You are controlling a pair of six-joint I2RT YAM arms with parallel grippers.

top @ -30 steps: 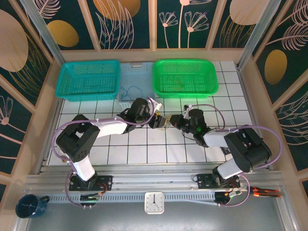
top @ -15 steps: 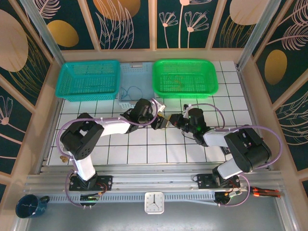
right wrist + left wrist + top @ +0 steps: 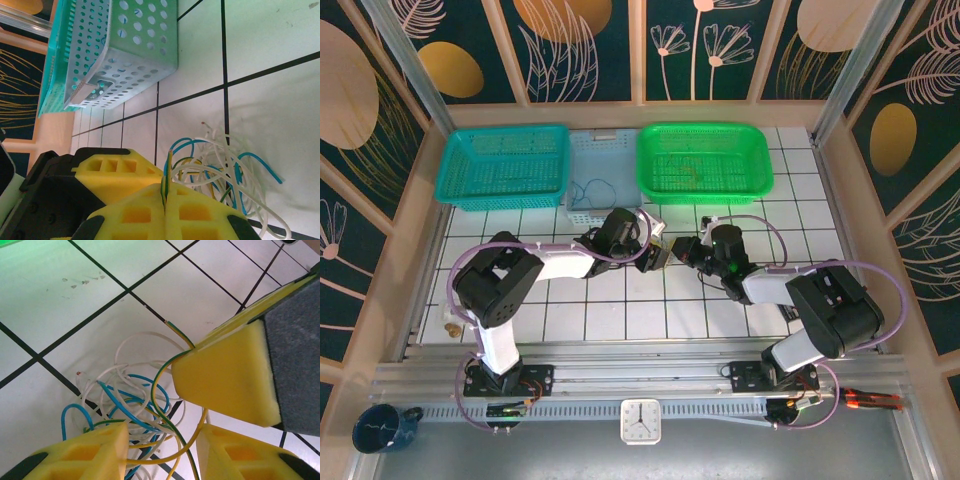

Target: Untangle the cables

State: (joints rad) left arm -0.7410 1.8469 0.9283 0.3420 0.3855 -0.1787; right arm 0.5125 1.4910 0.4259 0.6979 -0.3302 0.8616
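The cables (image 3: 131, 399) are a small tangle of white, blue, yellow and green-yellow wires lying on the white tiles. My left gripper (image 3: 160, 442) stands over the tangle's near side, jaws apart, with a yellow wire and a green-yellow wire crossing the gap. My right gripper (image 3: 166, 192) is shut on one end of the green-yellow cable (image 3: 169, 165), which sticks up from its pads; the tangle (image 3: 227, 175) lies just beyond. Seen from above, the left gripper (image 3: 653, 255) and the right gripper (image 3: 678, 248) nearly touch at mid-table, over the cables (image 3: 666, 257).
Along the back stand a teal basket (image 3: 505, 165), a pale blue perforated basket (image 3: 595, 175) with a blue wire inside, and a green basket (image 3: 703, 160) holding a yellowish wire. The pale blue basket (image 3: 125, 45) is close behind the grippers.
My left gripper has sunk a little, close beside the right gripper, and its jaws have narrowed around the wires. The right gripper has stayed still, shut on its cable.
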